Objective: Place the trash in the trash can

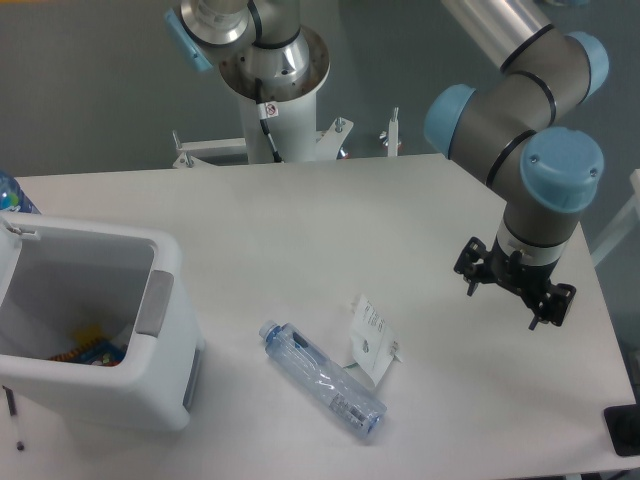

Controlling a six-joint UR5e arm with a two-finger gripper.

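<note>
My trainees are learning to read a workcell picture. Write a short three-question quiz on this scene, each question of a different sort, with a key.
1. True or false: the bottle lies inside the trash can.
2. The paper packet is: A) touching the bottle, B) in the trash can, C) held by the hand.
3. Fill in: the bottle's cap points toward the ____.

Key: 1 false; 2 A; 3 trash can.

Looks like a robotics lab: a UR5e arm bolted on a pedestal behind a plain white table, grey wall behind that pedestal, nothing homey around.
</note>
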